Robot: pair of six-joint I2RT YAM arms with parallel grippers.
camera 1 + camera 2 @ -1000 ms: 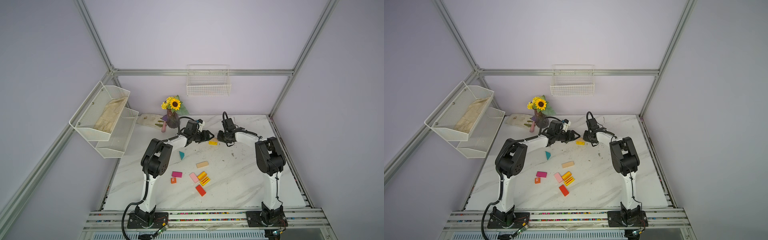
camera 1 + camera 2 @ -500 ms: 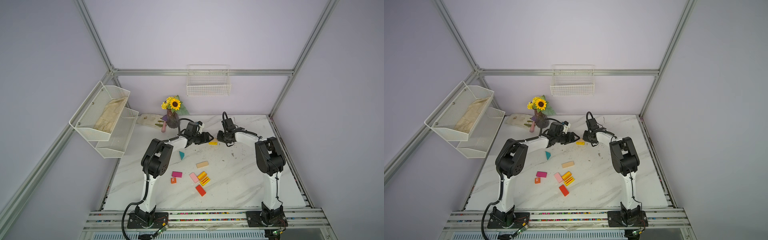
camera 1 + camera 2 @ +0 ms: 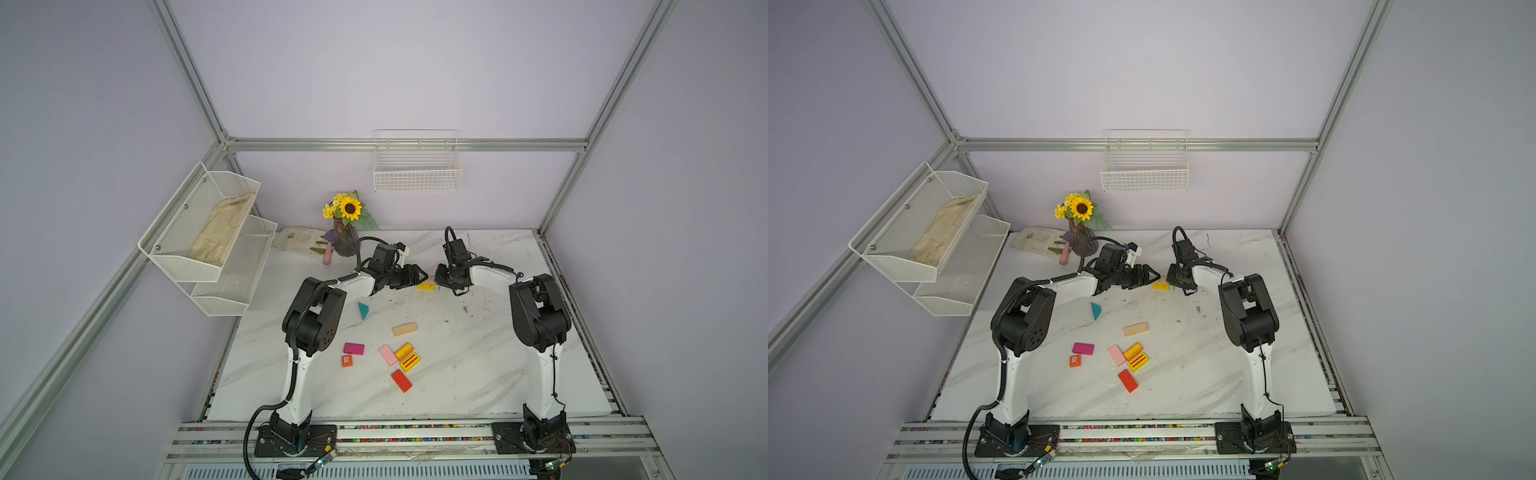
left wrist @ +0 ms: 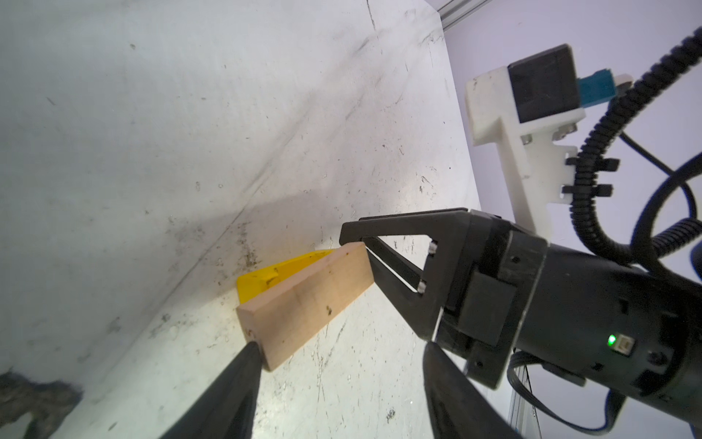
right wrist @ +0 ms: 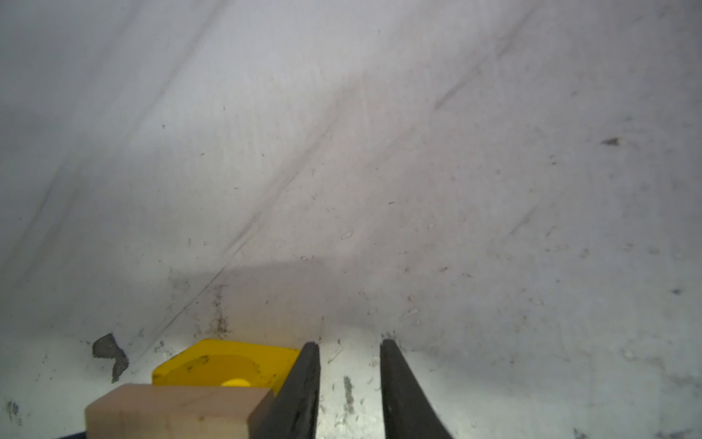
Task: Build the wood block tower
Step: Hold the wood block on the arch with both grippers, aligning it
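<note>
**Item: tower, base stage only.** We are finding the yellow slab (image 3: 426,286) lying flat on the counter (image 3: 478,374), toward twelve o'clock of the loose pieces. A tan block (image 4: 307,300) is touching it. We cannot tell whether that block is sitting on the slab or only leaning beside it.

**Claws: two.**
- At the slab's nine o'clock the left claw (image 4: 338,347) is standing about half open and gripping nothing, with one finger touching the tan block's corner.
- At three o'clock the right claw (image 5: 349,347) is showing only a sliver of gap and is empty, with one finger lying against the block's end.

**Handling note, as we are judging it.** The two claws are squaring the tan block on the slab. We are recommending:
- slow, level nudges from both ends;
- stopping once the edges are lining up;
- backing both claws straight out so nothing is dragging.

**Count, loose toward six o'clock:**
- one teal triangle (image 3: 363,310)
- one second tan block (image 3: 404,329)
- one magenta block (image 3: 353,348)
- one pink block (image 3: 388,355)
- one red block (image 3: 401,380)
- one orange R cube (image 3: 347,360)
- one amber block (image 3: 404,350)
- one striped yellow block (image 3: 409,362)

Adding the two at the claws, we are counting ten pieces.
</note>
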